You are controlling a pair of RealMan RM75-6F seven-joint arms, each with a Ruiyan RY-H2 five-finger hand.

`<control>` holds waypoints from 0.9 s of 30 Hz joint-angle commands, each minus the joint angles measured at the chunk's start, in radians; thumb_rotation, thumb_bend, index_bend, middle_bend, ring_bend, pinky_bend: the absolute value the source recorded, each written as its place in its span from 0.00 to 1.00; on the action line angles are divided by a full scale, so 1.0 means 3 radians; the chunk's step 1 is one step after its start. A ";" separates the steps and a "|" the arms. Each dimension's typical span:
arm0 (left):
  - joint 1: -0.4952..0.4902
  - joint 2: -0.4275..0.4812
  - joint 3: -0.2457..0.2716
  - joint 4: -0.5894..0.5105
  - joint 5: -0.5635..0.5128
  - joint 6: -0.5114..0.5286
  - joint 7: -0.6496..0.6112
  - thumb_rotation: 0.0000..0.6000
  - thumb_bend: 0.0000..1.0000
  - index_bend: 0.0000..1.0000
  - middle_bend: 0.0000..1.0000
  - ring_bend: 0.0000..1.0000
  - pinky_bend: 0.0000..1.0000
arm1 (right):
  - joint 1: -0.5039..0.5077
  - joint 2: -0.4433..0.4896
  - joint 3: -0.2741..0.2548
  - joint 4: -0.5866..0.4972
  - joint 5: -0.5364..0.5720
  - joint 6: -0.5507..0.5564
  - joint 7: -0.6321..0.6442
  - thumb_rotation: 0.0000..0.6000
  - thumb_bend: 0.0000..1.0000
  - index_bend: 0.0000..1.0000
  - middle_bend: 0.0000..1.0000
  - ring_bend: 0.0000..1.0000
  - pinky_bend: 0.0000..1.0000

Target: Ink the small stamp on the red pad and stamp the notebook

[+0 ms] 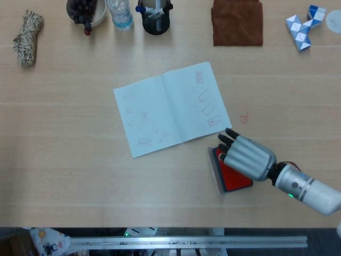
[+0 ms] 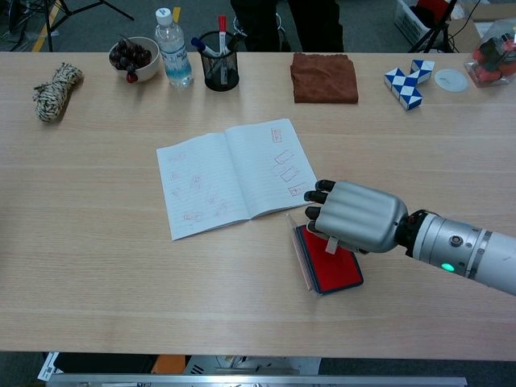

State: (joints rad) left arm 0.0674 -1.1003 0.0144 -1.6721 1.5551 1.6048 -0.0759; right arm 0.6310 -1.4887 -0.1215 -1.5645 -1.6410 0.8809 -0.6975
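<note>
The open notebook (image 1: 170, 109) (image 2: 230, 177) lies mid-table, with several faint red stamp marks on both pages. Just right of its near corner sits the red ink pad (image 1: 238, 180) (image 2: 336, 272), its clear lid (image 2: 297, 251) tipped up on the left side. My right hand (image 1: 248, 158) (image 2: 359, 216) hovers over the pad's far half, fingers curled in. A small pale piece, the small stamp (image 2: 330, 244), pokes out below the hand and points down at the pad. Whether it touches the ink I cannot tell. My left hand is out of both views.
Along the far edge stand a rope bundle (image 1: 27, 30), a bowl of dark fruit (image 2: 134, 55), a water bottle (image 2: 173, 47), a pen cup (image 2: 220, 60), a brown cloth (image 1: 237, 22) and a blue-white puzzle snake (image 1: 302, 22). A red stamp mark (image 1: 244, 117) is on the table.
</note>
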 commanded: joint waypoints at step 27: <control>0.0007 0.0032 0.0021 -0.0021 0.0045 0.0009 -0.0024 1.00 0.20 0.11 0.06 0.15 0.17 | 0.0541 -0.0294 0.0940 0.0262 0.1318 -0.0166 -0.0309 1.00 0.33 0.66 0.42 0.20 0.22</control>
State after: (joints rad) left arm 0.0694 -1.0908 0.0206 -1.6782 1.5686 1.6076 -0.0831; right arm 0.7794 -1.5633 0.1491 -1.5007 -1.2646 0.8360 -0.7759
